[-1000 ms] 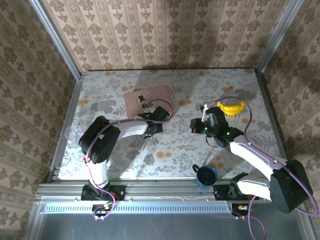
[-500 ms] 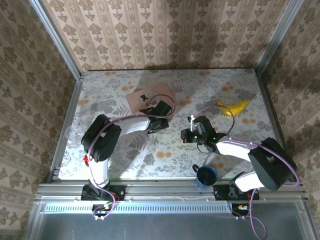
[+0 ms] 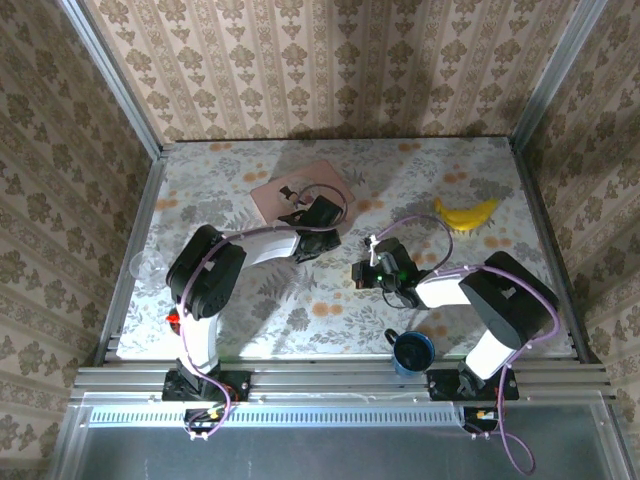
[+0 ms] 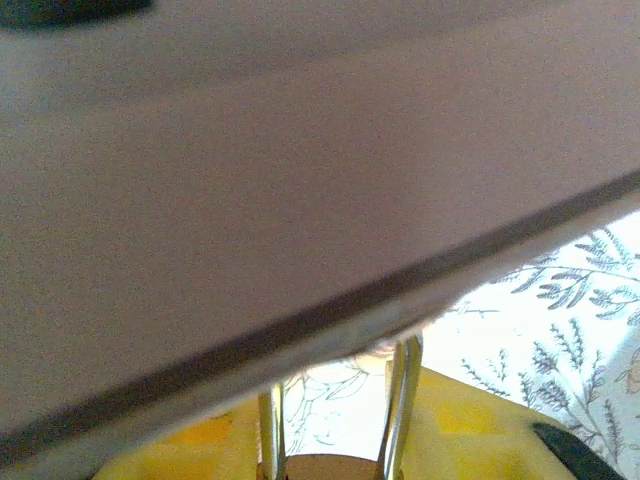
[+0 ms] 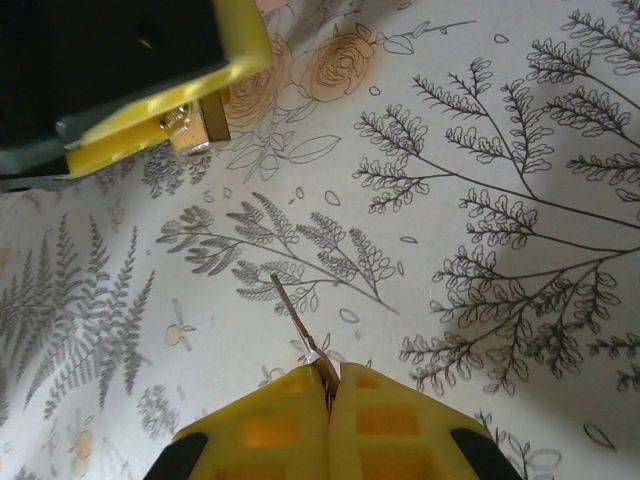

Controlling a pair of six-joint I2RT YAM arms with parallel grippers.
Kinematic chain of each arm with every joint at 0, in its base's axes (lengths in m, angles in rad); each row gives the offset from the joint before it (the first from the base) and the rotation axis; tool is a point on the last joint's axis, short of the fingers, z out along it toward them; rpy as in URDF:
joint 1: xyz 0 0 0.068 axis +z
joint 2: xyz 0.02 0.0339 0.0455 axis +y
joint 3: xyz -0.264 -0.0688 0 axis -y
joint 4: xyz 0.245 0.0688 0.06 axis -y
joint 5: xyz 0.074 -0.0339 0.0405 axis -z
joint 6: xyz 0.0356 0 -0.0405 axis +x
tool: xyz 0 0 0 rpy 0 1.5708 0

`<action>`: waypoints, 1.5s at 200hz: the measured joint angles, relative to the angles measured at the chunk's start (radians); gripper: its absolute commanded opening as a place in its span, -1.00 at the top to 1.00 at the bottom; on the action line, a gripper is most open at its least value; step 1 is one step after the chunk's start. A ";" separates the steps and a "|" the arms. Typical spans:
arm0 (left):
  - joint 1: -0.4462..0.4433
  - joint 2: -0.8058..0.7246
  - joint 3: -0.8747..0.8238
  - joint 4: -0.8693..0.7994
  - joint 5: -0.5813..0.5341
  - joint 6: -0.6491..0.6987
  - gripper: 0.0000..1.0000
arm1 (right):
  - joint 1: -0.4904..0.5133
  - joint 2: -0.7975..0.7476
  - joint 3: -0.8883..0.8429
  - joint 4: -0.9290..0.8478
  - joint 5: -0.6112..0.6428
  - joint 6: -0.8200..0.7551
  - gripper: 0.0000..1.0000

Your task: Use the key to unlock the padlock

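Note:
My left gripper [image 3: 318, 216] hovers at the near edge of the pink box [image 3: 295, 193] and is shut on the padlock. In the left wrist view its silvery shackle [image 4: 401, 398] rises from the brass body [image 4: 325, 468] between the yellow fingers [image 4: 480, 432], close under the box edge [image 4: 300, 200]. My right gripper [image 3: 362, 272] sits just right of it, shut on the key [image 5: 292, 308]. The thin key blade points up and left toward the padlock [image 5: 197, 132], with a gap of table between them.
A yellow banana [image 3: 465, 213] lies at the right rear. A blue mug [image 3: 412, 350] stands near the front edge beside the right arm's base. Patterned walls and metal rails enclose the floral table [image 3: 300, 300].
My right gripper has swung left from beside the banana to close by the left gripper, keeping the key. The left gripper has shifted slightly toward the pink box.

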 measured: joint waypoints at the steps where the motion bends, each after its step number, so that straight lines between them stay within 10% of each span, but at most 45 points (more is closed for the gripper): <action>1: 0.000 0.000 0.000 0.002 0.000 0.000 1.00 | 0.000 0.003 0.000 0.002 0.001 0.001 1.00; 300: 0.025 0.021 -0.014 0.135 0.076 -0.076 1.00 | 0.026 0.244 0.085 0.345 0.119 0.153 1.00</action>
